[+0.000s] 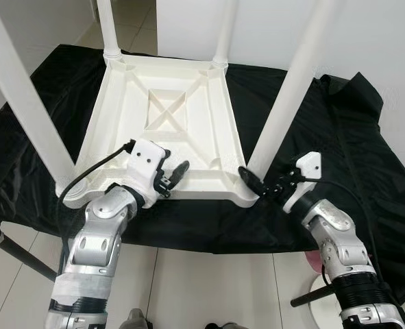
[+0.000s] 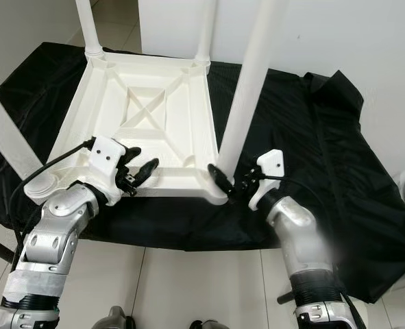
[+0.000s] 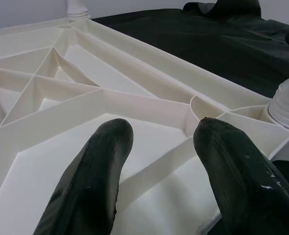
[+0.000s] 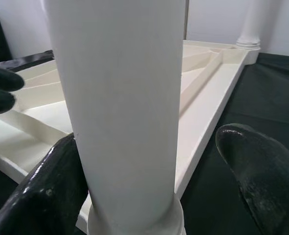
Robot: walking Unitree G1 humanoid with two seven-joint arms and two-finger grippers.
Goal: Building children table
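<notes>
nearest the camera, the left gripper (image 1: 171, 175) hovered over the near edge of the upturned white table (image 1: 188, 147), its two black fingers (image 3: 93, 171) spread apart and holding nothing, ribbed underside just beneath them. over on the right, the right gripper (image 1: 260, 184) sat at the near right corner, fingers (image 4: 49, 193) wide, one pad touching the base of the near right leg (image 1: 295, 82), the other standing off it. the table lay upside down on a black cloth (image 1: 339, 137) spread on a low surface, four white legs pointing up. further back, the far left leg (image 1: 108, 27) and far right leg (image 1: 226, 31) rose by the white wall (image 1: 366, 34). pale floor tiles (image 1: 209, 288) showed below.
</notes>
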